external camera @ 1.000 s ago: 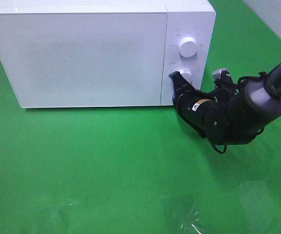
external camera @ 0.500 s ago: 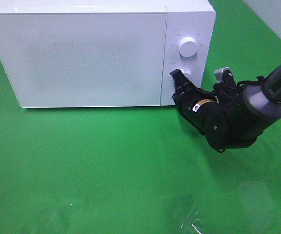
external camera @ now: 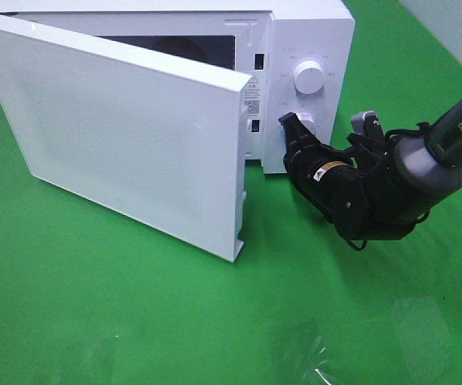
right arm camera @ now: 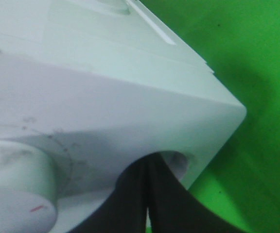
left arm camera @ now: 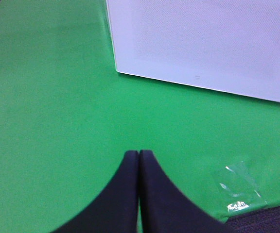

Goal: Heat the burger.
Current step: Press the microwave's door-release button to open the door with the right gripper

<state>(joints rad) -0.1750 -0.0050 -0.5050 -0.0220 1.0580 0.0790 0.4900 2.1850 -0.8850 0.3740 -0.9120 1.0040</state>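
Observation:
The burger is not in view in any frame. The white microwave (external camera: 315, 36) stands at the back of the green table, its door (external camera: 127, 136) swung partly open toward the front. Only a dark strip of the cavity shows above the door. My right gripper (external camera: 287, 123) is shut, its tips against the lower part of the control panel beside the lower knob (external camera: 305, 122). In the right wrist view the closed fingertips (right arm camera: 147, 162) touch a small round button (right arm camera: 179, 164) near the panel's corner. My left gripper (left arm camera: 138, 158) is shut and holds nothing, above bare green cloth.
An upper knob (external camera: 308, 75) sits on the panel above the lower one. A crumpled scrap of clear plastic (external camera: 311, 361) lies near the table's front edge, also seen as plastic (left arm camera: 237, 191) in the left wrist view. The open door's free edge (external camera: 239, 168) juts over the table's middle.
The microwave door, shut in both earlier frames, has sprung open toward the front. My right gripper has stayed at the lower panel, barely moving.

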